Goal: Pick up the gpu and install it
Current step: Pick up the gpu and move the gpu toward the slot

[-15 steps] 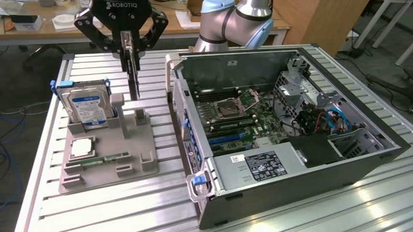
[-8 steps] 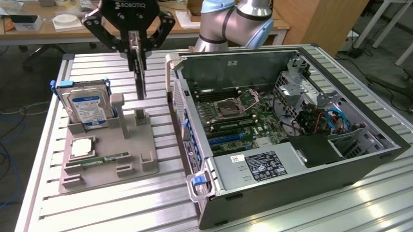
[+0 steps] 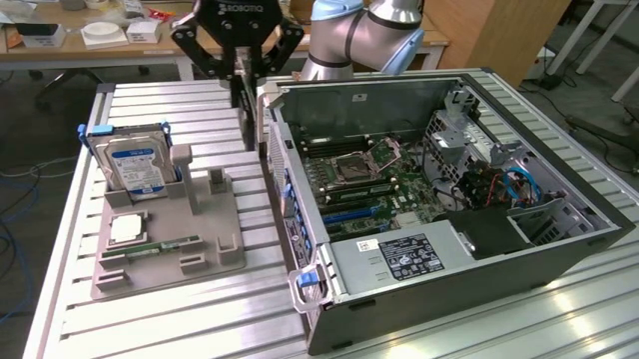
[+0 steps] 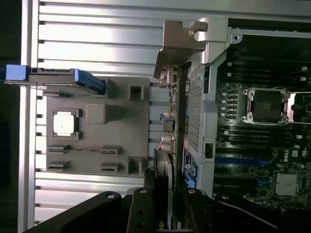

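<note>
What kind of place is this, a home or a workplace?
Probably a robotics lab: a robot arm with its gripper holding a gpu over an aluminium table, beside an open computer case, with cluttered desks behind.

The hard drive [image 3: 135, 161] is silver with a blue label (left of the exterior view); tray [image 3: 190, 224] grey, table [image 3: 179, 321] ribbed silver, motherboard [image 3: 370, 179] green, gpu [image 4: 181, 46] bracket silver.

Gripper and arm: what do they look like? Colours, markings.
The gripper is black, with white ROBOTIQ lettering on its body and two jointed linkage fingers. The arm is silver-grey with rounded joints and a light blue cap.
</note>
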